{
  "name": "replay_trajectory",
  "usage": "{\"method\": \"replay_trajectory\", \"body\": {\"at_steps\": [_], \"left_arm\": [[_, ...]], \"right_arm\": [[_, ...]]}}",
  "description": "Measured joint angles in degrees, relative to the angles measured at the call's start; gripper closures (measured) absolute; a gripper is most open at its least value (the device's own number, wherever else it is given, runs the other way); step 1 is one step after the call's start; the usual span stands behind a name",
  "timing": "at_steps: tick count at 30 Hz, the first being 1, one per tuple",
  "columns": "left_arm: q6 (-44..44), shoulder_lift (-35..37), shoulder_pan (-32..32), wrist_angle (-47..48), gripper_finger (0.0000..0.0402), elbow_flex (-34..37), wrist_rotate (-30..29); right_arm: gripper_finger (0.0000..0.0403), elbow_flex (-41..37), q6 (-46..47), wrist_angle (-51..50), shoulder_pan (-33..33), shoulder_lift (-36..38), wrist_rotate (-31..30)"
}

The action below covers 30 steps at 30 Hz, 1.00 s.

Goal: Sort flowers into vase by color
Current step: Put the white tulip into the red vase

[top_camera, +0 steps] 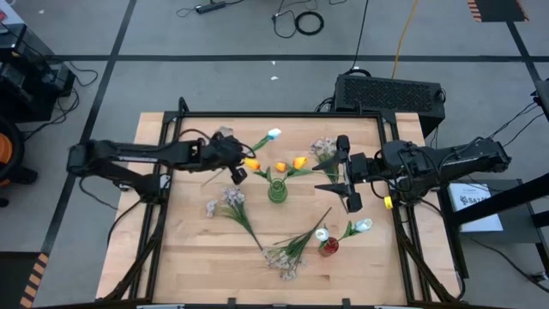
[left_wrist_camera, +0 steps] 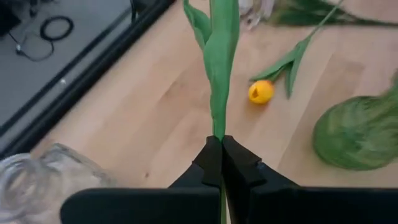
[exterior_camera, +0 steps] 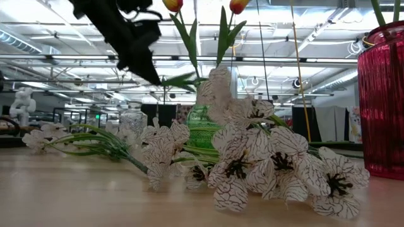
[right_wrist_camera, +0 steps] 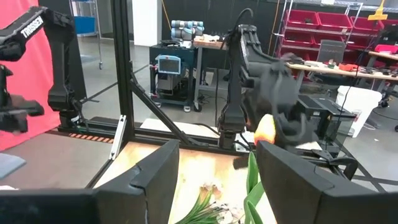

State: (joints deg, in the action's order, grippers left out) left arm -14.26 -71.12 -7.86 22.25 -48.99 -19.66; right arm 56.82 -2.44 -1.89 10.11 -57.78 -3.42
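I am pinching a white tulip's stem (left_wrist_camera: pixel 219 93) in my left claw (left_wrist_camera: pixel 221 163) just beside the green vase (top_camera: pixel 277 190), keeping it upright for insertion, while my right claw (top_camera: pixel 346 173) is waiting spread on the vase's other side.

Low view: red vase (exterior_camera: pixel 382 101) cut off at right edge, tulip heads (exterior_camera: pixel 173 5) clipped at top. Left wrist view: held stem (left_wrist_camera: pixel 219 68) runs out past frame, bloom unseen; green vase (left_wrist_camera: pixel 357 134) partly out, prob. blurred.
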Motion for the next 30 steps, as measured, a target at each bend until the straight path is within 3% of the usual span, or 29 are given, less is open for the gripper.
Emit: {"method": "replay_trajectory", "body": {"at_steps": [9,17,23,30], "left_arm": [[0.0,9.1,3.7,0.8,0.04,0.0,-13.1],[0.0,13.8,8.1,1.1,0.04,0.0,-20.8],[1.9,18.2,13.6,-2.5,0.04,0.0,-21.4],[10.8,21.3,24.8,-15.2,0.04,0.0,-19.8]], "right_arm": [[0.0195,0.0,-0.1,0.2,0.0,0.0,0.0],[0.0195,0.0,-0.2,0.1,0.0,0.0,0.0],[0.0195,0.0,-0.2,0.3,0.0,0.0,0.0],[0.0195,0.0,1.4,2.0,0.1,-0.2,0.1]]}}
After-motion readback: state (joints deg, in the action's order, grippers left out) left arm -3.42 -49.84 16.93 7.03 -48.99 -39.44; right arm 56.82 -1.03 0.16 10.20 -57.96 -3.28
